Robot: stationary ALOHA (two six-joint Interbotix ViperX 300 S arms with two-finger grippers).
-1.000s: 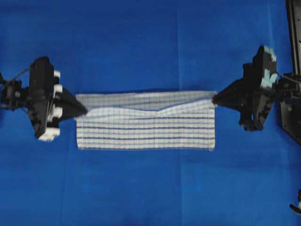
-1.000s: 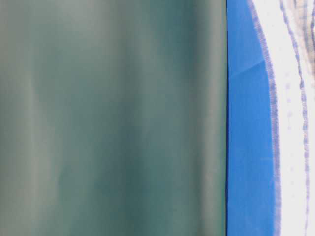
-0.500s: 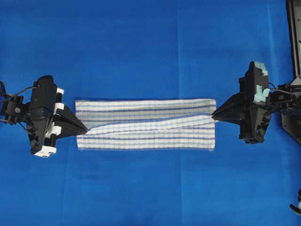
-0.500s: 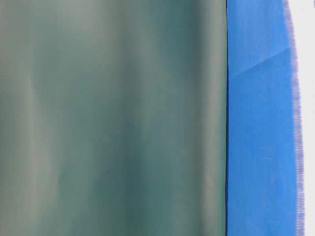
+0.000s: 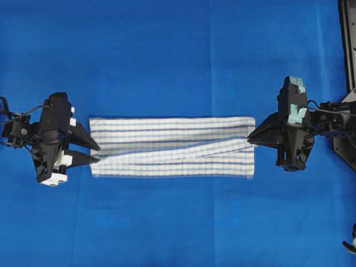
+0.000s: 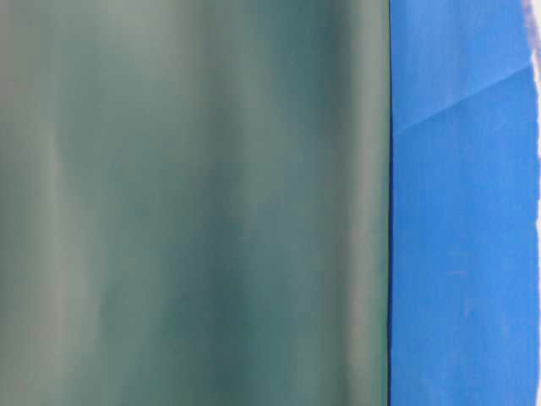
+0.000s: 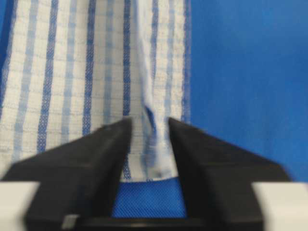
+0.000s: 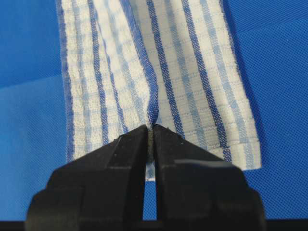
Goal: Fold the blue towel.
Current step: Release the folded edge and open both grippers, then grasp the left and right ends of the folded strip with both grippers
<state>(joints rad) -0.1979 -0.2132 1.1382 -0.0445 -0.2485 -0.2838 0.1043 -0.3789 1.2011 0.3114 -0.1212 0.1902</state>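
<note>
Our left gripper (image 5: 94,154), at the left edge of the overhead frame, has just spread its jaws and let the towel's corner drop. Our right gripper (image 8: 149,132), at the right, has only begun to part; the fold's edge sits between its tips, so we cannot tell whether it grips. The blue towel (image 5: 172,146) now lies mid-frame as a long band, one diagonal ridge not yet flat; this fold looks nearly done.

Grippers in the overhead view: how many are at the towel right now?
2. The left gripper sits at the blue towel's left end, jaws spread apart. The right gripper sits at its right end, jaws nearly together around a pinched fold.
</note>
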